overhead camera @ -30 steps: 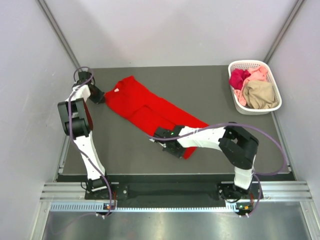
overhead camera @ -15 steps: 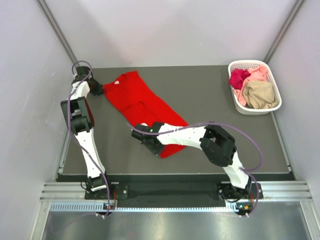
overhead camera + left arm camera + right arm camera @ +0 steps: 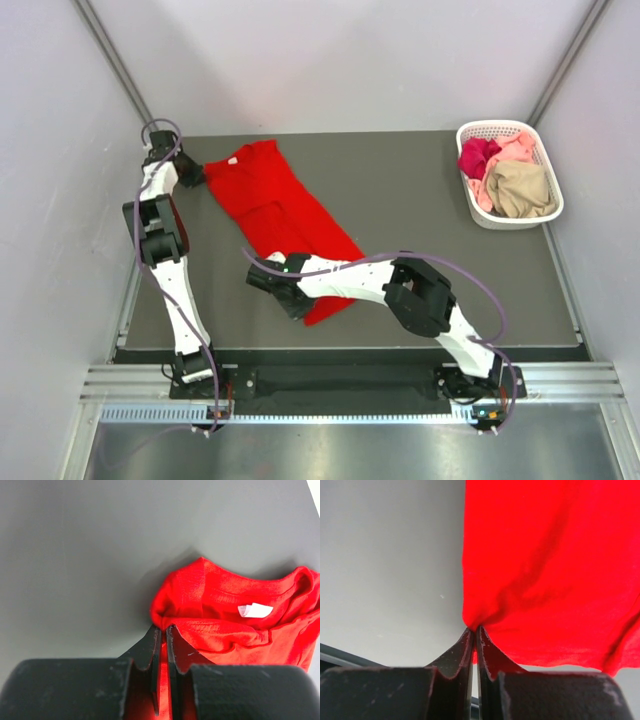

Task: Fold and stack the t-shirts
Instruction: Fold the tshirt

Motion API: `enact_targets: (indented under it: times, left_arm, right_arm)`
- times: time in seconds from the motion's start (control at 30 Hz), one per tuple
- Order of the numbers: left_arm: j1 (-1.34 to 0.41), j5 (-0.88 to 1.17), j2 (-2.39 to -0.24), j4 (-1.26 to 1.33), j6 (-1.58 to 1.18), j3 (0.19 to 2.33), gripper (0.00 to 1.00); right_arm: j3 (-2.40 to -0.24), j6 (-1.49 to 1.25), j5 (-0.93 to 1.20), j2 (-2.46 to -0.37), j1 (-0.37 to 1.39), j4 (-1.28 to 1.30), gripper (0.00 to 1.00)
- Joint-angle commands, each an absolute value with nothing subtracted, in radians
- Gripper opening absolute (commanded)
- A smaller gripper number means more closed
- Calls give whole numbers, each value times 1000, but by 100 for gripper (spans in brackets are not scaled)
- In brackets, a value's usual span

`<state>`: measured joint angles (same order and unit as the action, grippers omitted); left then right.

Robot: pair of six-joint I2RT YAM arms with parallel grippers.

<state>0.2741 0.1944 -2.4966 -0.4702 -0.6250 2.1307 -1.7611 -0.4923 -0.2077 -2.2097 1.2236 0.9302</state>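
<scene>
A bright red t-shirt [image 3: 285, 215] lies stretched on the dark table, running from the far left towards the near middle. My left gripper [image 3: 197, 176] is shut on its shoulder edge by the collar; in the left wrist view red cloth [image 3: 225, 615] sits pinched between the jaws [image 3: 163, 628], and a small white neck label [image 3: 255, 610] shows. My right gripper [image 3: 278, 287] is shut on the shirt's bottom hem; the right wrist view has the red fabric [image 3: 545, 570] gathered into the jaws [image 3: 474, 628]. More t-shirts, magenta [image 3: 478, 156], pale pink [image 3: 517, 148] and tan [image 3: 520, 189], lie crumpled in the basket.
A white plastic lattice basket [image 3: 480, 130] stands at the table's far right corner. Grey walls close in on the left, back and right. The table's near edge [image 3: 350, 350] meets a metal rail where both arm bases are bolted.
Both grippers have moved the red shirt. The right gripper swept from the near middle towards the left with the hem; the left gripper shifted a little farther back.
</scene>
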Motion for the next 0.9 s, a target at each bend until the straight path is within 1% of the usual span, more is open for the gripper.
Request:
enact_targets:
  times: [0.0,0.17,0.23,0.27,0.33,0.37,0.4,0.43,0.47,0.5,0.57,0.77,0.8,0.87]
  left_arm:
    - [310,179,-2517,-425,-606,2168,0]
    - [316,202,-2531,-419,-624,2181,0]
    - [318,228,-2537,-429,-621,2201,0]
    - [318,230,-2540,-440,-615,2207,2]
    - [318,216,-2522,-469,-601,2209,16]
    - [318,189,-2498,-479,-597,2203,24]
    - [318,172,-2482,-482,-589,2182,35]
    - [316,157,-2465,-489,-586,2168,40]
    - [316,131,-2438,-492,-584,2155,41]
    - [319,127,-2427,-497,-581,2139,44]
    - [319,121,-2407,-514,-569,2137,45]
    - [318,86,-2340,-618,-558,2119,46]
    - [318,59,-2323,-649,-564,2080,45]
    - [319,66,-2266,-673,-592,1987,46]
  right_arm:
    - [-1824,-581,-209,-2223,1238,878,4]
    - [-1850,-656,-204,-2238,1238,813,8]
    - [-1861,-670,-196,-2240,1238,808,14]
    - [-1861,-673,-204,-2235,1238,807,15]
    - [-1855,-669,-247,-2200,1233,807,23]
    - [-1849,-664,-255,-2183,1230,805,26]
    - [-1829,-649,-259,-2148,1223,793,33]
    - [-1818,-646,-261,-2131,1217,789,36]
    - [-1806,-646,-261,-2116,1210,784,37]
    - [-1772,-638,-249,-2080,1206,778,38]
    - [-1737,-615,-212,-2024,1187,749,38]
    - [-1609,-561,-180,-1931,1157,736,30]
    - [-1579,-552,-183,-1907,1146,739,28]
    - [-1539,-549,-170,-1855,1123,726,27]
